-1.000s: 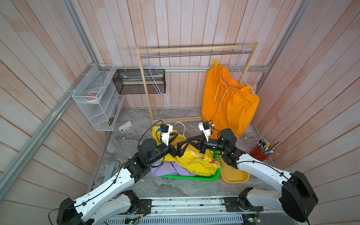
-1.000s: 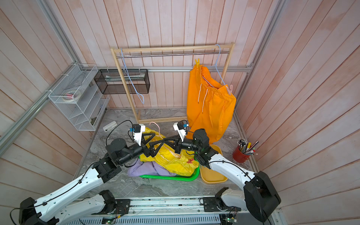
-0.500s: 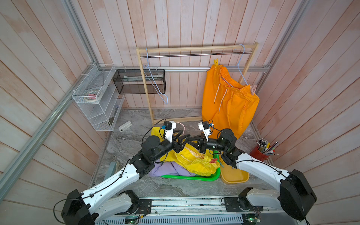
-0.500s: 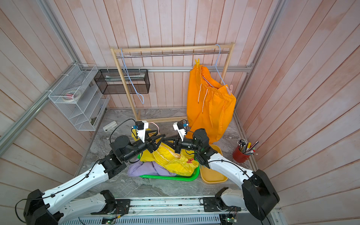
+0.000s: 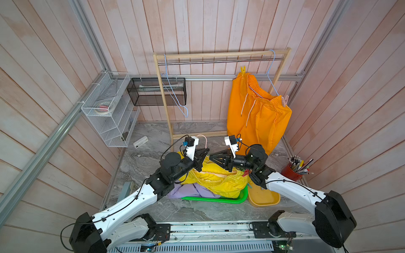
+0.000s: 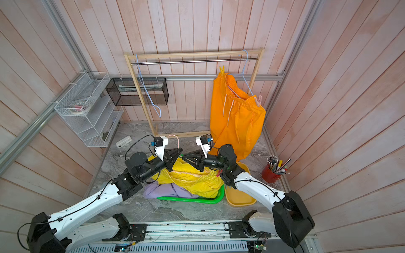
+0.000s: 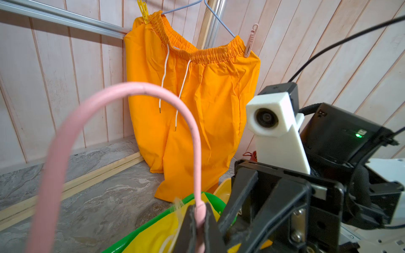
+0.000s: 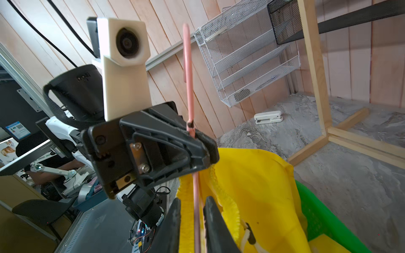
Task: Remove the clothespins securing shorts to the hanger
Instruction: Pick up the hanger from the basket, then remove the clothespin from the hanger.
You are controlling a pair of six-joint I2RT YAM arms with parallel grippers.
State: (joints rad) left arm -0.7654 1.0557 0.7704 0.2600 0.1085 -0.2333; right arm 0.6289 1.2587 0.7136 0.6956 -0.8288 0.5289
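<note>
Orange shorts [image 5: 258, 118] hang on a blue hanger [image 5: 270, 76], pinned by a yellow clothespin [image 5: 242, 70] and a pale pink clothespin [image 5: 285, 100]; the left wrist view shows both clothespins [image 7: 142, 11] [image 7: 251, 39]. Yellow shorts [image 5: 219, 179] lie over lilac shorts [image 5: 192, 190] in a green tray [image 5: 219, 199], with a red clothespin [image 5: 246, 173] at their right edge. My left gripper [image 7: 199, 214] is shut on a pink hanger [image 7: 122, 89] rising from the yellow shorts. My right gripper [image 8: 191, 210] faces it, jaws open on either side of the hanger wire [image 8: 189, 76] without touching it.
A wooden rack [image 5: 219, 54] carries an empty blue hanger [image 5: 173, 92] at its left. A yellow tray [image 5: 263, 197] sits right of the green one. A red pen cup [image 5: 293, 170], a white stapler [image 5: 140, 142], a white wire shelf [image 5: 109, 109] and a black mesh basket [image 5: 156, 92] line the edges.
My left gripper moved slightly toward the rack and closed on the pink hanger. My right gripper, which was shut on the hanger, has opened its jaws.
</note>
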